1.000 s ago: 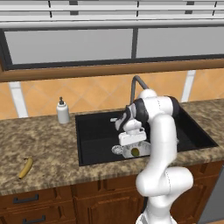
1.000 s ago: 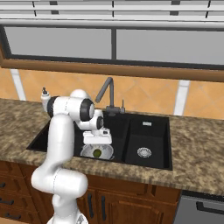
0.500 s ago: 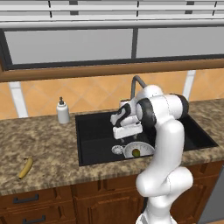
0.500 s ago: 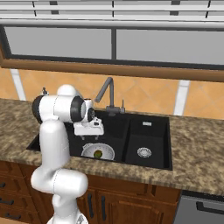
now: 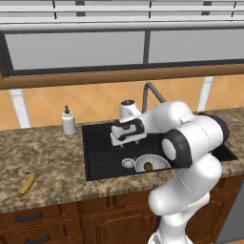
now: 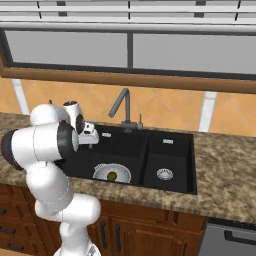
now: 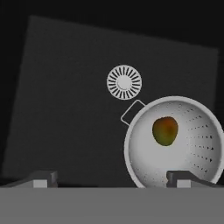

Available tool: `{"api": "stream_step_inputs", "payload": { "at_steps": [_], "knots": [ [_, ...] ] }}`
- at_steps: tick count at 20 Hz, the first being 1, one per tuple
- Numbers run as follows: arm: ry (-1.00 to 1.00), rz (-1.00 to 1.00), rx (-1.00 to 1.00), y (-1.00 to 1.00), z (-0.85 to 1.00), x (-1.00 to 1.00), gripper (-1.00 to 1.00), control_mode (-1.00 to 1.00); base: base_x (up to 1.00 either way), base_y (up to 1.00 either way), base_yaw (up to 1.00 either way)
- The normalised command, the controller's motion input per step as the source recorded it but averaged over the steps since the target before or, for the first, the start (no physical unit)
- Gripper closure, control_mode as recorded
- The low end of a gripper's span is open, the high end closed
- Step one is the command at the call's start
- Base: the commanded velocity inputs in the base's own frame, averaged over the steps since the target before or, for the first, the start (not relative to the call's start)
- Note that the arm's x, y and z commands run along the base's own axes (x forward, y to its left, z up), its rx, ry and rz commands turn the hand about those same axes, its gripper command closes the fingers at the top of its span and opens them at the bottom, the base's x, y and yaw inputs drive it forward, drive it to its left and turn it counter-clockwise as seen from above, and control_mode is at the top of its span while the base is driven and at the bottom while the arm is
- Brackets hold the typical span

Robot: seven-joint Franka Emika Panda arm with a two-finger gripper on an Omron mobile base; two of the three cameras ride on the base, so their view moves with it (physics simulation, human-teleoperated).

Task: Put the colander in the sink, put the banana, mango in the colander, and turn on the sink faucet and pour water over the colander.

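Mango (image 7: 165,130) sits in unlabelled colander (image 7: 197,131); jaws released, apparently above sink (image 5: 100,157).

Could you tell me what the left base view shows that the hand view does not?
Left base view alone: the banana lying on the counter left of the sink, the soap bottle, the faucet and the window.
Hand view alone: the colander's wire handle.
Both: the mango in the colander, beside the drain.
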Motion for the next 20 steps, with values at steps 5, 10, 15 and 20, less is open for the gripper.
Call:
{"api": "stream_step_inputs", "payload": {
  "at_steps": [5, 10, 15, 20],
  "knots": [
    [-0.25, 0.0, 0.0, 0.48, 0.97, -0.57, -1.0, -1.0, 0.0, 0.0, 0.0],
    [-0.25, 0.01, 0.08, 0.45, 0.79, -0.45, -1.0, -1.0, 0.0, 0.0, 0.0],
    [0.0, 0.05, 0.15, 0.67, 0.67, -0.01, -1.0, -1.0, 0.0, 0.0, 0.0],
    [0.08, 0.03, 0.07, 0.91, 0.29, -0.06, -1.0, -1.0, 0.0, 0.0, 0.0]
  ]
}}
